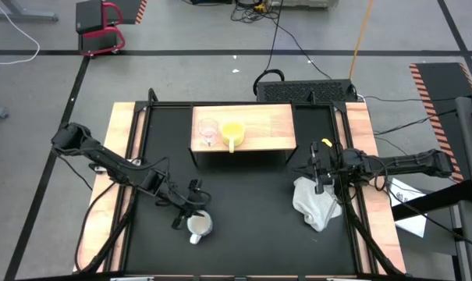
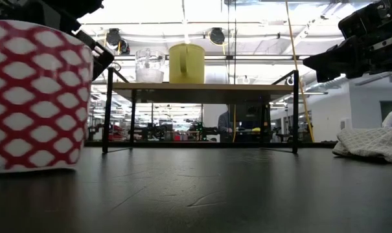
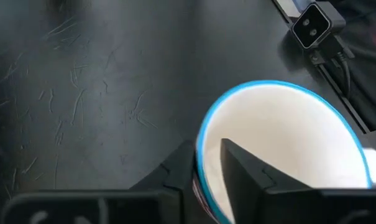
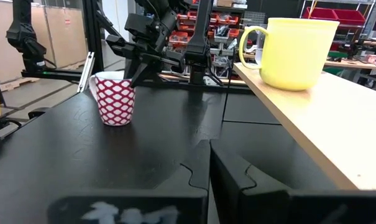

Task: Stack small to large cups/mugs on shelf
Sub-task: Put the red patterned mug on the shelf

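The wooden shelf [image 1: 259,125] stands at the table's far middle. On its top are the clear glass cup [image 1: 208,131] and, right of it, the yellow mug [image 1: 232,133]; the mug also shows in the right wrist view [image 4: 296,53]. The larger white mug with a red lattice pattern and a blue rim [image 1: 198,226] stands upright on its base on the black table near the front left, and shows in the low view too [image 2: 37,97]. My left gripper [image 1: 192,211] is shut on its rim. My right gripper [image 1: 317,168] is shut and empty, right of the shelf, above the table. My left gripper holds the white mug by its rim wall [image 3: 199,140], one finger inside the mug [image 3: 247,171] and one outside [image 3: 172,174]. The fingers come slanting down from the table's far left side. The mug stands upright with its base on the table.
A crumpled white cloth [image 1: 317,204] lies on the table below my right gripper, near the right side board [image 1: 360,133]. A small camera [image 3: 312,25] sits at the table's near edge beyond the mug. Bare black tabletop [image 1: 251,203] lies between the mug and the shelf.
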Controlling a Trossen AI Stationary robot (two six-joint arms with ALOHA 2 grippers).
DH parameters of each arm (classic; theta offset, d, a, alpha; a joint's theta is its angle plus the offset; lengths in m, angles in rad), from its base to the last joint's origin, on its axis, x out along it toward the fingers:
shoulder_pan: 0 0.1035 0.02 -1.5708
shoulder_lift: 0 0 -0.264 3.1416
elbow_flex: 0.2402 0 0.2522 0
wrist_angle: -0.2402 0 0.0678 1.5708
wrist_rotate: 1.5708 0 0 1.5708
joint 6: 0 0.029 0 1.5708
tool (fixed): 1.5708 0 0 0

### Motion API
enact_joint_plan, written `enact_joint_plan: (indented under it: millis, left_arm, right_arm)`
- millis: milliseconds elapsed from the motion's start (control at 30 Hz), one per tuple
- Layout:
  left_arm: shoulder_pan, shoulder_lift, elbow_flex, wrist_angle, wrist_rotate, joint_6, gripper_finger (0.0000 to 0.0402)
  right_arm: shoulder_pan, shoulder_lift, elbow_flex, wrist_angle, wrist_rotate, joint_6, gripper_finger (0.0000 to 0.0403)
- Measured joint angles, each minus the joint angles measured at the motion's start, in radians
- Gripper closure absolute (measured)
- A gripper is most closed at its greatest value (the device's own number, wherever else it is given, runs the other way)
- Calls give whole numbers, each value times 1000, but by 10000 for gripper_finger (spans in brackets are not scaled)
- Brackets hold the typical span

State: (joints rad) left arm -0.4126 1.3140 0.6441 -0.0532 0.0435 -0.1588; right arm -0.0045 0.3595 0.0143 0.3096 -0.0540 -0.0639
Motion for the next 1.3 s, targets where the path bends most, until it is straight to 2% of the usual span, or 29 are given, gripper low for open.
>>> enact_joint_plan:
  millis: [267,500,633,900,1300]
  left_arm:
    - [0,-1,0,1,-12,9,379]
    - [0,-1,-1,25,-14,81,372]
    - [0,-1,-1,41,-19,129,388]
    - [0,-5,-1,64,-71,169,389]
    - [0,-154,-2,-90,-194,210,389]
  right_arm:
    - [0,0,0,0,0,0,403]
    - [0,0,0,0,0,0,403]
    - [0,5,0,0,0,0,403]
    - [0,38,0,0,0,0,403]
    - [0,46,0,16,-3,0,403]
